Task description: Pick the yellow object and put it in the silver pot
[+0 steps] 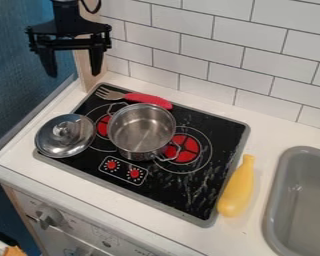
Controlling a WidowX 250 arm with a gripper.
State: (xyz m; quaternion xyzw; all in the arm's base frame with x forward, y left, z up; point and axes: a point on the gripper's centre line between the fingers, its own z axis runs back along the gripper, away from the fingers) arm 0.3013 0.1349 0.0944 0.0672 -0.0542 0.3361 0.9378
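"Where's our yellow object (237, 190)?"

"On the white desk (183, 237), at four o'clock from the silver pot (142, 131), just beside the stove's rim or touching it. Narrow neck towards twelve, fat end between six and seven."

"How will it handle?"

"Light, I'd guess, like hollow plastic. Fairly stiff, hardly fragile, but smooth and round enough to slip or roll."

"And the hold?"

"Across the slimmer part below the neck. Gripping only the tip might let the heavy end swing."

"The pincer (74, 73)?"

"Spread, holding nothing, up at about eleven o'clock from the pot."

"What's it working over?"

"A glossy black stove top (177, 192) with red burner shapes. The lid (65, 135) lies at nine o'clock from the pot, the red-handled fork (148, 100) at twelve."

"And round about?"

"A grey sink (309, 202) at three o'clock from the yellow piece, white tiles (249, 70) behind the stove, blue wall (22, 95) at ten."
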